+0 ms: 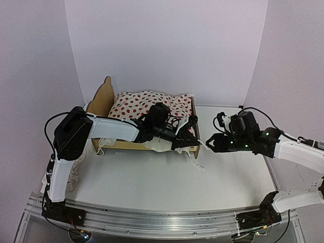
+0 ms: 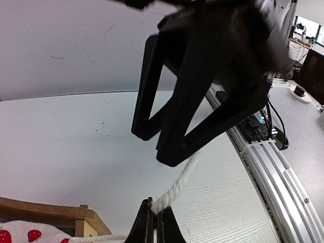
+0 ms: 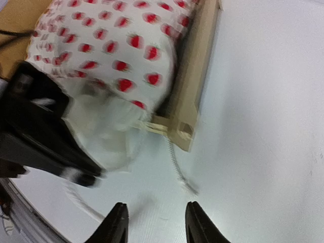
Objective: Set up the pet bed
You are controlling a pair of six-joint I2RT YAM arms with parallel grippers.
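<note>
The pet bed (image 1: pixel 103 98), a light plywood frame with a scalloped headboard, stands at the back left of the table under a red-dotted cloth (image 1: pixel 144 105). My left gripper (image 1: pixel 196 139) reaches over its foot end. In the left wrist view that gripper (image 2: pixel 154 218) is shut on a white twisted cord (image 2: pixel 178 185), with a wooden bed corner (image 2: pixel 48 211) low on the left. Just to the right, my right gripper (image 1: pixel 208 144) hovers open. In the right wrist view this gripper (image 3: pixel 156 225) holds nothing, and the footboard (image 3: pixel 195 86) and a loose cord (image 3: pixel 177 167) lie ahead.
A pale cloth (image 1: pixel 76 174) hangs near the left arm's base at the table's left edge. An aluminium rail (image 1: pixel 152 218) runs along the near edge, also seen as a rail (image 2: pixel 268 167) in the left wrist view. White walls close the back and sides.
</note>
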